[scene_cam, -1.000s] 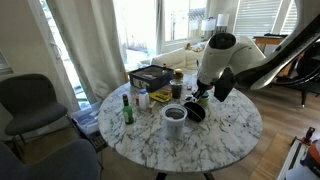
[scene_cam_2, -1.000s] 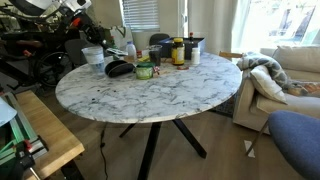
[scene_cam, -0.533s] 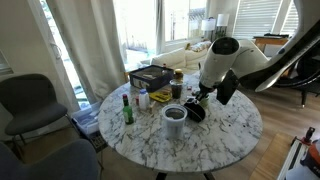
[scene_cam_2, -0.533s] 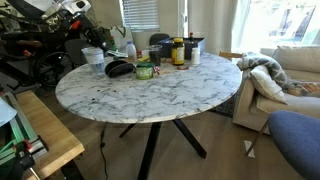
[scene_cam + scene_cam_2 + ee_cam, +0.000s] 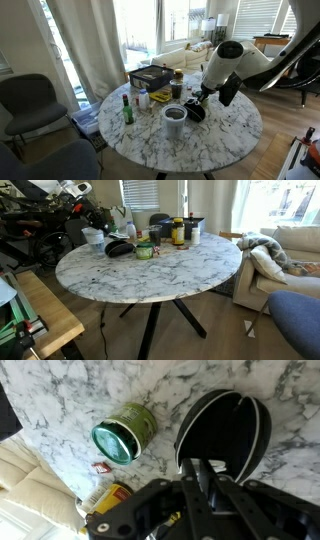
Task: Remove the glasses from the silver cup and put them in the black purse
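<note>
I have the claw hanging low over the marble table. The black purse lies right below and just ahead of it. In the wrist view the purse fills the space in front of the fingers: a dark oval with a lighter rim and a seam down its middle.

A narrow dark piece sticks out from the claw's centre over the near edge of the purse. The jaws stand nearly closed, but I cannot say whether they grip anything. I cannot make out the glasses in any view.

The silver cup stands upright just beside the purse, off to one side of the claw, and I cannot see into it well enough to judge its contents.

A green-lidded jar stands upright near the purse, lid toward the wrist camera. Beyond the cup from the claw is a green bottle, and at the back of the table is a black box, both well apart from it.
</note>
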You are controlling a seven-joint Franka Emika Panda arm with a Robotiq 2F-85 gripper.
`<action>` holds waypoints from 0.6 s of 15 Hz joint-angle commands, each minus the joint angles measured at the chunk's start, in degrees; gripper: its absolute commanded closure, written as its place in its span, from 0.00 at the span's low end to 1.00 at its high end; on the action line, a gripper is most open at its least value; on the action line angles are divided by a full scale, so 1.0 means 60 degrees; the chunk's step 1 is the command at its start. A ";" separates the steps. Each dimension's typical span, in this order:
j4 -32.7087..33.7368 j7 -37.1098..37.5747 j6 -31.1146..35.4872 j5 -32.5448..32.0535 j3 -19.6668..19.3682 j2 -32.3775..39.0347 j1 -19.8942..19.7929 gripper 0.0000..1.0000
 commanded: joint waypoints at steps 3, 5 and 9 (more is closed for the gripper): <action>0.0250 0.0710 0.0451 -0.1005 -0.0086 0.0558 -0.0195 0.97; 0.0330 0.0833 0.0485 -0.1201 -0.0091 0.0688 -0.0203 0.97; 0.0439 0.1043 0.0558 -0.1466 -0.0124 0.0945 -0.0209 0.97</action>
